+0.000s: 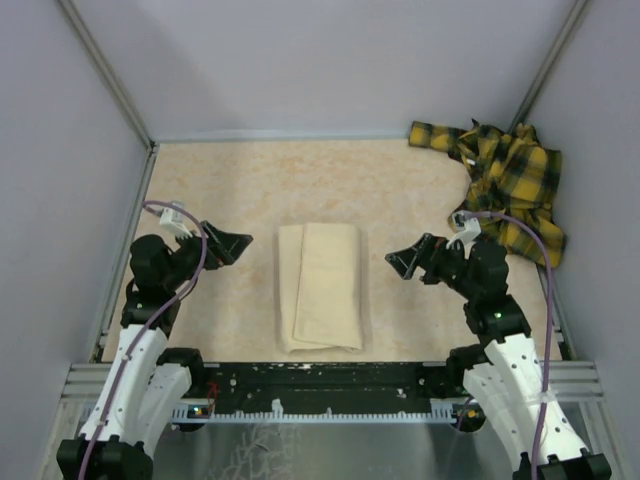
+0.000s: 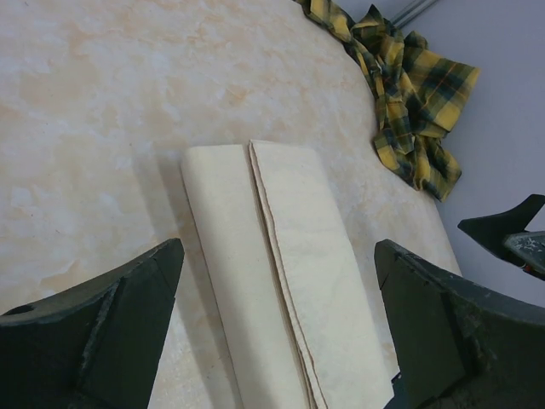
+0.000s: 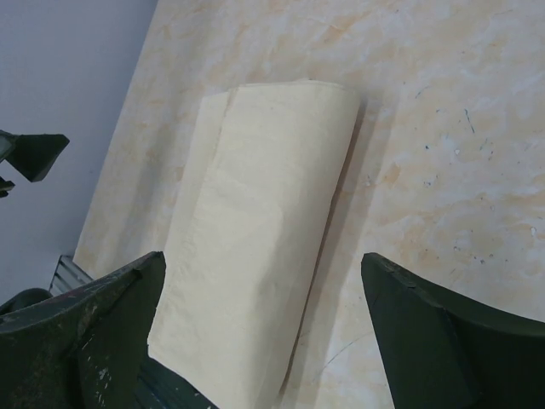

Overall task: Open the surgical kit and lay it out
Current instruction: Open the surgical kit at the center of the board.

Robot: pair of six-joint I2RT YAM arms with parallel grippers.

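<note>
1. The surgical kit (image 1: 320, 288) is seen as a flat, folded bundle of pale beige cloth. It's laid mid-tabletop (image 1: 300, 180), between the two arms and closer to the near edge than the far wall.
2. Its long axis is lined up near-to-far, from the arm bases toward the back wall, pretty much straight. A flap edge can be seen running lengthwise a bit left of centre, so the wrap is closed up.
3. The left gripper (image 1: 238, 247) is positioned off the kit's left side and pointed inward at it. The jaws are spread wide and nothing is held, and no contact is made with the cloth.
4. Same deal on the other side: the right gripper (image 1: 400, 263) is aimed at the kit's right edge, spread wide, with nothing gripped or touched.
5. A yellow-and-black plaid cloth (image 1: 505, 185) is bunched up in the far right corner, well apart from the kit.
</note>
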